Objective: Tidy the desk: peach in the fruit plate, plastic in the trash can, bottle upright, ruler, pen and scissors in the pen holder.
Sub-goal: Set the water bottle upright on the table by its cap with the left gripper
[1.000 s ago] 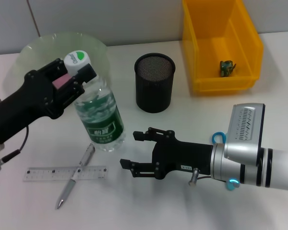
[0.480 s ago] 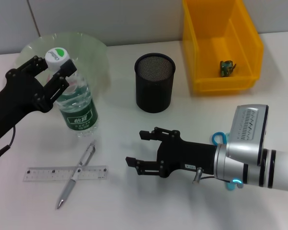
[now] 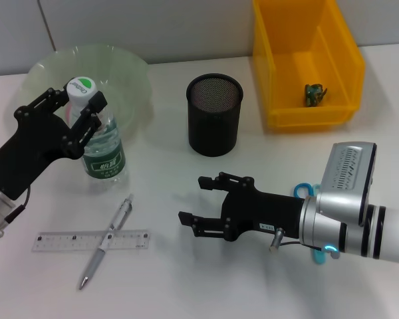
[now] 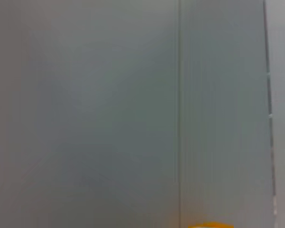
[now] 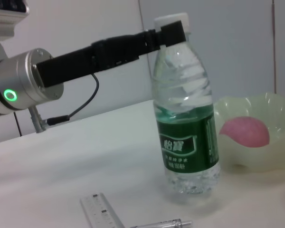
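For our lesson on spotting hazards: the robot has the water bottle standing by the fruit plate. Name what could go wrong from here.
1. The left gripper grips the bottle only at its cap; a skewed release could topple it.
2. The bottle stands right beside the fruit plate, so a fall could knock it.
3. The pen lies crossed over the ruler; picking one may drag the other.

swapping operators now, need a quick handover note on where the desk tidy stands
Left gripper: shut on bottle at the neck; bottle stands upright beside fruit plate.
Right gripper: open, empty, hovering over the table.
Done: peach in the plate, a scrap in the yellow trash can.
Left: release bottle; ruler and pen into pen holder. Scissors: only blue handles show behind the right arm.
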Robot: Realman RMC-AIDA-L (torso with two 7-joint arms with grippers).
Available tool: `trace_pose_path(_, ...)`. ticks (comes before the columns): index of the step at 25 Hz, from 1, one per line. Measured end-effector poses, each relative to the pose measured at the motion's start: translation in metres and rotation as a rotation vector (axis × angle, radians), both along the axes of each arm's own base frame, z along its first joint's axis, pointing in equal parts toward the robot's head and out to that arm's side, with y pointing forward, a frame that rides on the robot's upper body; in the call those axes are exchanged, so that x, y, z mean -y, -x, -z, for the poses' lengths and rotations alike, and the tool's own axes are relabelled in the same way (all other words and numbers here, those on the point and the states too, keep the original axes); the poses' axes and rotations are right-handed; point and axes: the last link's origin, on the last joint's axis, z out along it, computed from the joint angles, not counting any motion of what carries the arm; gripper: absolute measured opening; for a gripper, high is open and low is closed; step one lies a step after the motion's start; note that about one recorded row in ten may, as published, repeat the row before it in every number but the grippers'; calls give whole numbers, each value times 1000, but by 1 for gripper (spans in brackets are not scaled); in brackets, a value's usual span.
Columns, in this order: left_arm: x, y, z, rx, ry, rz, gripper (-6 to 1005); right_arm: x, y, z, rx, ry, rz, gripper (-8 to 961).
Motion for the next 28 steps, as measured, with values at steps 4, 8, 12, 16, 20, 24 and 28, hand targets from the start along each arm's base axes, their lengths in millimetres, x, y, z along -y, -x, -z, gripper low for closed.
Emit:
trace_pose_path(4, -4, 0, 3, -16, -15, -23, 445, -1, 0, -1, -4, -7, 6, 808)
trace_pose_path(8, -6, 2, 6, -34, -30, -44, 445, -2, 0, -2, -8, -11, 6, 807)
trace_pose_path(12, -7, 3, 5, -34, -40, -51, 445, -2, 1, -2, -9, -12, 4, 807)
trace_pose_path(16, -7, 4, 6, -37, -38, -58, 445, -3, 1, -2, -10, -12, 4, 807)
trace_pose_path(20, -7, 4, 8, -36, -32, -65, 444, -3, 2, -2, -12, -10, 4, 807)
trace_pose_path(24, -7, 5, 9, -43, -26, -67, 444, -3, 2, -2, -16, -7, 6, 807)
trace_pose_path(28, -6, 5, 11, -41, -15, -71, 462, -3, 3, -2, -15, -4, 4, 807)
